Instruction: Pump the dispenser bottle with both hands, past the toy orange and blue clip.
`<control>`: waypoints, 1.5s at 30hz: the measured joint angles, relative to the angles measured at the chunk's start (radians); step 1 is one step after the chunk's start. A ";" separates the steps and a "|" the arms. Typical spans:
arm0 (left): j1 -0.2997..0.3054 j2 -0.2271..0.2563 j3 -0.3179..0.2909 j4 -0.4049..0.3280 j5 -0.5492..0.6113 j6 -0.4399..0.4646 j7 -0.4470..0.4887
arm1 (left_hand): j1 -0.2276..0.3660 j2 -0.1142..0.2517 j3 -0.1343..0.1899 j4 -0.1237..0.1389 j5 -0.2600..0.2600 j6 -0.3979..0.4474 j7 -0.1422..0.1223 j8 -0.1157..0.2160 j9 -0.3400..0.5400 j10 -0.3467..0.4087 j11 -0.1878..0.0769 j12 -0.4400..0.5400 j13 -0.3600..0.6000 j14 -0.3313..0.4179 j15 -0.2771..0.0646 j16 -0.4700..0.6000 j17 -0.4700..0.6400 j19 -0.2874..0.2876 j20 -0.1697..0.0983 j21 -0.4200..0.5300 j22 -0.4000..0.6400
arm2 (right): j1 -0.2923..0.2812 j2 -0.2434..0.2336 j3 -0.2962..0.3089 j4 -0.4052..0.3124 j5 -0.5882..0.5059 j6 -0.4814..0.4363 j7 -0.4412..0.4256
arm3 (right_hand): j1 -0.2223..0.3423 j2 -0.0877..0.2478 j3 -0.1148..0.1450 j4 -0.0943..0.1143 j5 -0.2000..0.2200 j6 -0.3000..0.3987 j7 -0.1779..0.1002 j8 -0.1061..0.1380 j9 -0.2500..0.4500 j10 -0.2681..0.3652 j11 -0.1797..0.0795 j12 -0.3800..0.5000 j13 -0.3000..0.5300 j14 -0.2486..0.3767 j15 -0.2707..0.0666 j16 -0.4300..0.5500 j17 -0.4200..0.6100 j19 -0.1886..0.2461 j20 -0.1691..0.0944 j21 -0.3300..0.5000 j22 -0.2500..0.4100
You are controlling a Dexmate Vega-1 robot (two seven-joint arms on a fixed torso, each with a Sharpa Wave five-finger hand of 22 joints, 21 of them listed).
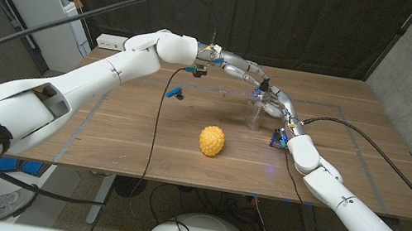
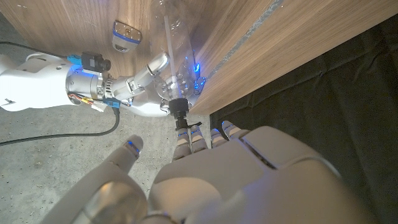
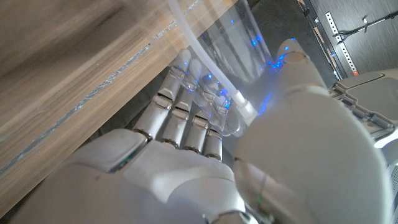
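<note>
The clear dispenser bottle stands upright on the wooden table, right of centre and toward the far side. The right hand wraps around its upper part; in the right wrist view the fingers curl around the transparent body with the thumb on the opposite side, so this hand grips the bottle. The left wrist view shows the same hold from the other side, the right hand closed on the bottle just below its dark pump head.

The left arm reaches across from the left, and the left hand hovers above the bottle's top. In the left wrist view its fingertips sit right at the pump head; whether they press on it cannot be told, and the hand holds nothing.

The toy orange lies near the table's middle, nearer than the bottle and to its left. The blue clip lies farther left, well apart from both.
</note>
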 measured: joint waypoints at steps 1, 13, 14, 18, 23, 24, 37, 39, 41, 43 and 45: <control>0.000 0.000 0.000 -0.001 0.000 0.000 0.000 | 0.000 0.000 0.000 0.000 0.000 0.000 0.000 0.000 0.000 0.000 0.000 -0.001 0.000 0.000 0.000 0.000 0.000 0.000 0.000 0.000 0.000 | 0.000 0.000 0.000 0.000 0.000 0.002 0.000 | 0.000 0.000 0.000 0.000 0.000 0.000 0.000 0.004 -0.001 0.000 0.000 0.001 0.000 0.000 0.000 0.000 0.001 0.000 0.000 0.000 0.000; 0.002 0.003 0.000 -0.009 0.010 0.000 0.005 | 0.000 0.000 0.004 0.004 0.000 0.000 0.000 0.000 0.000 0.000 0.000 -0.001 0.000 0.000 0.000 0.000 0.000 0.000 0.000 0.000 0.000 | -0.001 0.001 0.001 0.003 0.000 0.006 -0.003 | 0.009 -0.009 0.000 0.000 0.000 0.004 -0.004 0.006 0.000 0.002 0.002 0.001 0.006 0.002 0.002 0.000 0.007 0.005 -0.005 0.008 -0.001; 0.002 0.003 0.000 -0.009 0.012 0.000 0.008 | 0.000 0.000 0.004 0.004 0.000 0.000 0.000 0.000 0.000 0.000 0.000 -0.001 0.000 0.000 0.000 0.000 0.000 0.000 0.000 0.000 0.000 | -0.001 0.001 0.001 0.003 0.000 0.007 -0.003 | 0.009 -0.009 0.000 0.000 0.000 0.004 -0.004 0.005 0.000 0.002 0.002 0.001 0.007 0.002 0.002 0.000 0.007 0.005 -0.005 0.008 -0.001; 0.003 0.004 -0.003 -0.012 0.018 -0.001 0.017 | 0.000 0.000 0.004 0.004 0.000 0.000 0.000 0.000 0.000 0.003 0.003 0.000 0.000 0.000 0.000 0.000 0.000 0.000 0.000 0.000 0.000 | -0.001 0.002 0.001 0.004 0.002 0.007 -0.003 | 0.010 -0.009 0.000 0.000 0.000 0.004 -0.003 0.005 0.000 0.002 0.002 0.001 0.010 0.002 0.002 0.000 0.007 0.005 -0.005 0.008 0.000; 0.003 0.005 -0.004 -0.014 0.023 -0.002 0.023 | 0.000 0.000 0.004 0.004 0.000 0.000 0.000 0.000 0.000 0.003 0.004 0.000 0.001 0.000 0.000 0.000 -0.004 0.000 0.000 0.000 0.000 | 0.000 0.004 0.002 0.007 0.004 0.007 -0.003 | 0.010 -0.010 0.000 0.000 0.000 0.009 -0.002 0.008 0.000 0.002 0.002 0.001 0.012 0.009 -0.005 0.000 0.013 0.005 -0.005 0.012 0.000; 0.003 0.005 -0.004 -0.015 0.024 -0.002 0.025 | 0.000 0.000 0.004 0.004 0.000 0.000 0.000 0.000 0.000 0.003 0.004 0.001 0.002 0.000 0.000 0.000 -0.005 0.000 0.000 0.000 0.000 | 0.000 0.004 0.002 0.008 0.005 0.007 -0.003 | 0.014 -0.014 0.000 0.000 0.000 0.009 -0.002 0.009 0.000 0.002 0.002 0.001 0.013 0.009 -0.005 0.000 0.014 0.005 -0.005 0.012 0.000; 0.004 0.011 -0.016 -0.023 0.033 -0.004 0.045 | 0.000 0.000 0.004 0.004 0.000 0.000 0.000 -0.001 0.000 0.000 0.000 0.001 0.009 0.000 0.000 0.000 -0.005 0.000 0.000 0.000 0.000 | 0.007 0.008 0.001 0.013 0.011 -0.001 0.001 | 0.020 -0.020 0.000 0.000 0.000 0.009 -0.002 0.009 -0.001 0.002 0.002 0.001 0.014 0.012 -0.009 -0.003 0.016 -0.001 -0.011 0.012 0.000; 0.004 0.013 -0.018 -0.025 0.033 -0.004 0.047 | 0.000 0.000 0.004 0.004 0.000 0.000 0.000 -0.001 0.000 0.000 0.000 0.001 0.008 0.000 0.000 0.000 -0.005 0.000 0.000 0.000 0.000 | 0.008 0.008 -0.001 0.013 0.011 -0.002 0.002 | 0.020 -0.020 0.000 0.000 0.000 0.009 -0.002 0.009 -0.001 0.002 0.002 0.001 0.014 0.012 -0.009 -0.003 0.016 -0.001 -0.011 0.012 0.000; 0.005 0.014 -0.020 -0.026 0.034 -0.003 0.049 | 0.000 0.000 0.004 0.004 0.000 0.000 0.000 -0.001 0.000 0.000 0.000 0.001 0.006 0.000 0.000 0.000 -0.004 0.000 0.000 0.000 0.000 | 0.008 0.008 -0.002 0.013 0.011 -0.003 0.002 | 0.020 -0.020 -0.004 0.004 0.000 0.009 -0.002 0.009 -0.001 0.002 0.002 0.001 0.014 0.012 -0.009 -0.003 0.016 -0.001 -0.011 0.015 0.000; 0.005 0.015 -0.021 -0.028 0.035 -0.003 0.052 | 0.000 0.000 0.004 0.004 0.000 0.000 0.000 -0.001 0.000 0.000 0.000 0.001 0.006 0.000 0.000 0.000 -0.004 0.000 0.000 0.000 0.000 | 0.009 0.009 -0.003 0.013 0.011 -0.004 0.002 | 0.020 -0.020 -0.004 0.004 0.000 0.009 -0.002 0.011 -0.001 0.002 0.002 0.001 0.014 0.012 -0.009 -0.003 0.017 -0.001 -0.011 0.019 0.000; 0.006 0.016 -0.022 -0.029 0.036 -0.003 0.055 | 0.000 0.000 0.006 0.002 0.000 0.000 0.000 -0.001 0.000 0.000 0.000 0.001 0.006 0.000 0.000 0.000 -0.004 0.000 0.000 0.000 0.000 | 0.009 0.010 -0.003 0.013 0.011 -0.006 0.002 | 0.020 -0.020 -0.004 0.004 0.000 0.008 -0.002 0.012 -0.001 0.002 0.002 0.001 0.014 0.012 -0.009 -0.003 0.017 -0.001 -0.011 0.019 0.000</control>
